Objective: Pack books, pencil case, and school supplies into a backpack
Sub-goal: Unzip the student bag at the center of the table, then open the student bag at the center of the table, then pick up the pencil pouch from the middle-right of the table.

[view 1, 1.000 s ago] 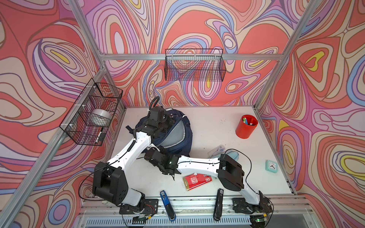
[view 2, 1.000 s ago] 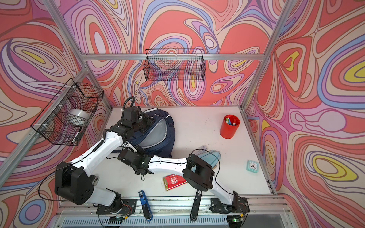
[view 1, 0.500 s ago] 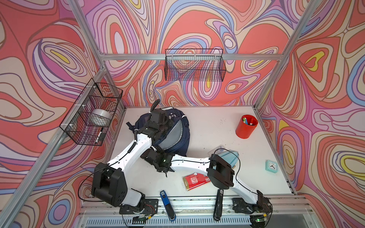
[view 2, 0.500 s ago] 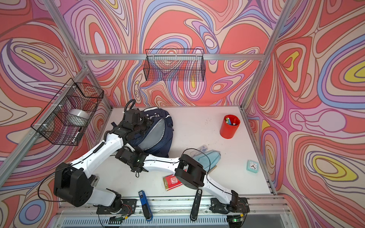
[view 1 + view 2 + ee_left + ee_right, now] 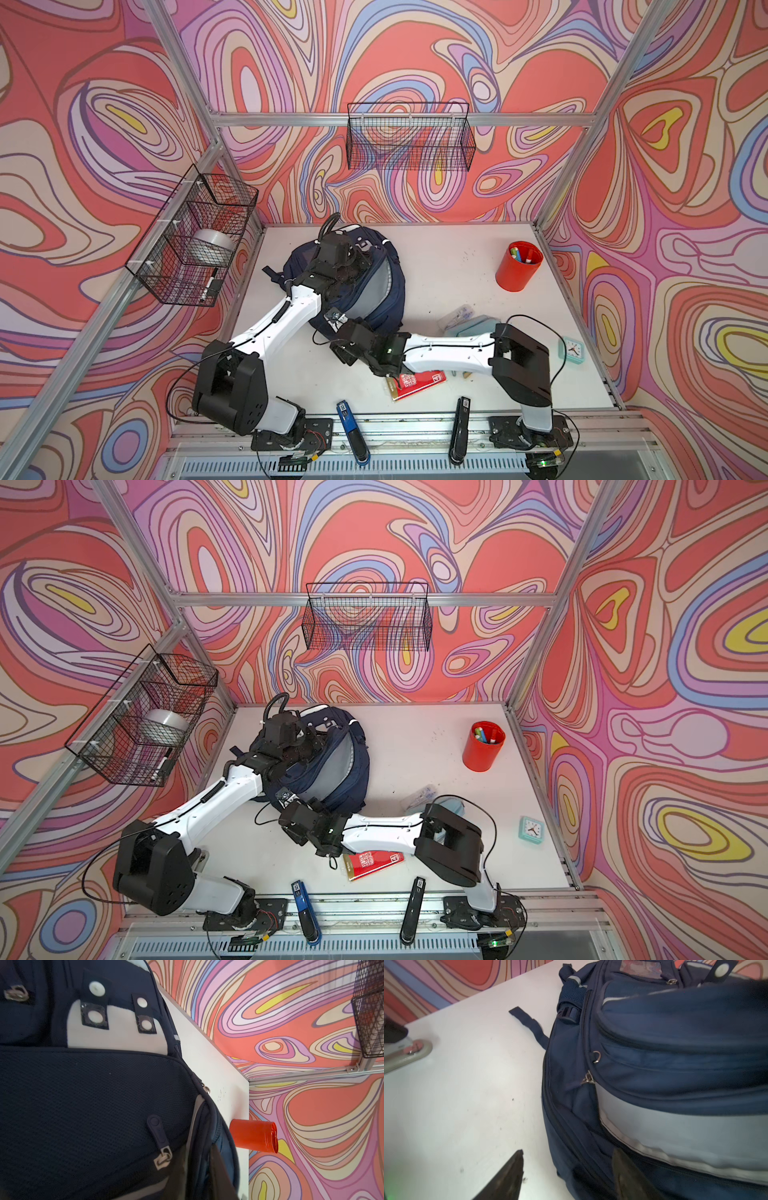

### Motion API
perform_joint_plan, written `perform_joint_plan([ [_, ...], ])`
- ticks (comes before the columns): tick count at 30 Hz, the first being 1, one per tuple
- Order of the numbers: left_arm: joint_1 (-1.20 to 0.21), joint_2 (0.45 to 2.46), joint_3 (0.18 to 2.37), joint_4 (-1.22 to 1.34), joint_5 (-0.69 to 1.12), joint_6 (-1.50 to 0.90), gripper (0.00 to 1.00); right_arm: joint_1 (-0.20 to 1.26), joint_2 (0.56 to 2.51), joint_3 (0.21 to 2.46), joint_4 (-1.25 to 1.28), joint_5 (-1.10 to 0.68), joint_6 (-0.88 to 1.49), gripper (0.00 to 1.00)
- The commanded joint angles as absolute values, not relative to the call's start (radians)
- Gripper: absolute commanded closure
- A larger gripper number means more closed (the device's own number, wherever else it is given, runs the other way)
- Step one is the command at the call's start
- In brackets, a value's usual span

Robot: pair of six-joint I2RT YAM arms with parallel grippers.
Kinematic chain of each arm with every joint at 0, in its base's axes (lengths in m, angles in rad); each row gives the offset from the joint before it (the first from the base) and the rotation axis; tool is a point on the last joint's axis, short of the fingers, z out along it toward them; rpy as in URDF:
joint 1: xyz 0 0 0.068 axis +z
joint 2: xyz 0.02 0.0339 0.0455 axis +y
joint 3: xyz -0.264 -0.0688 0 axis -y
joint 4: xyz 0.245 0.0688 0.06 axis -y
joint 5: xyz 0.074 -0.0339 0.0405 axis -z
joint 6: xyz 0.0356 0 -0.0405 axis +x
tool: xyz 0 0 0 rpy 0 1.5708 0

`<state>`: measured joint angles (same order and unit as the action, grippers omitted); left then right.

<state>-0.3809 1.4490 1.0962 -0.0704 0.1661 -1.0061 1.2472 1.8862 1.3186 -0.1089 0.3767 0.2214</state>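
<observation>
Top views: your left gripper (image 5: 347, 268) sits on the backpack (image 5: 388, 291), back-left of the table (image 5: 436, 266); its fingers are hidden. The pencil case (image 5: 478, 325) and red packet (image 5: 419, 382) show only here, by the right arm (image 5: 449, 357).
Left wrist: backpack fabric and the red cup (image 5: 253, 1137); you cannot tell the finger gap.
Right wrist: the right gripper (image 5: 568, 1150) has its fingers (image 5: 508, 1178) wide apart and empty, one at the backpack's edge.
</observation>
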Motion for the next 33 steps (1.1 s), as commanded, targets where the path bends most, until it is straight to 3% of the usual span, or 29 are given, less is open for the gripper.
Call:
perform_joint_plan([
  [1, -0.379, 1.437, 1.078, -0.021, 0.198, -0.953, 0.39, 1.254, 1.780, 1.233, -0.090, 0.408, 0.311, 0.02],
  [3, -0.380, 1.426, 1.077, -0.030, 0.184, -0.925, 0.07, 1.252, 1.689, 1.169, -0.089, 0.450, 0.367, 0.02],
  [4, -0.379, 1.420, 1.085, -0.048, 0.175, -0.907, 0.00, 1.243, 1.647, 1.141, -0.102, 0.453, 0.397, 0.02],
  [11, -0.442, 1.393, 1.216, -0.309, 0.084, -0.510, 0.00, 1.004, 1.354, 0.950, -0.302, 0.315, 0.662, 0.02],
  [16, -0.580, 1.443, 1.253, -0.514, -0.065, -0.194, 0.03, 0.791, 1.042, 0.778, -0.458, 0.280, 0.818, 0.02],
  [21, -0.664, 1.492, 1.158, -0.518, -0.175, -0.130, 0.04, 0.609, 0.861, 0.675, -0.577, 0.235, 0.872, 0.02],
  [29, -0.668, 1.661, 1.194, -0.508, -0.388, -0.080, 0.02, 0.313, 0.893, 0.557, -0.438, 0.031, 0.799, 0.02],
  [31, -0.669, 1.659, 1.203, -0.501, -0.376, -0.079, 0.07, 0.249, 0.916, 0.520, -0.397, -0.005, 0.810, 0.02],
  [33, -0.668, 1.650, 1.192, -0.463, -0.357, -0.084, 0.18, 0.227, 0.945, 0.505, -0.384, 0.029, 0.798, 0.03],
])
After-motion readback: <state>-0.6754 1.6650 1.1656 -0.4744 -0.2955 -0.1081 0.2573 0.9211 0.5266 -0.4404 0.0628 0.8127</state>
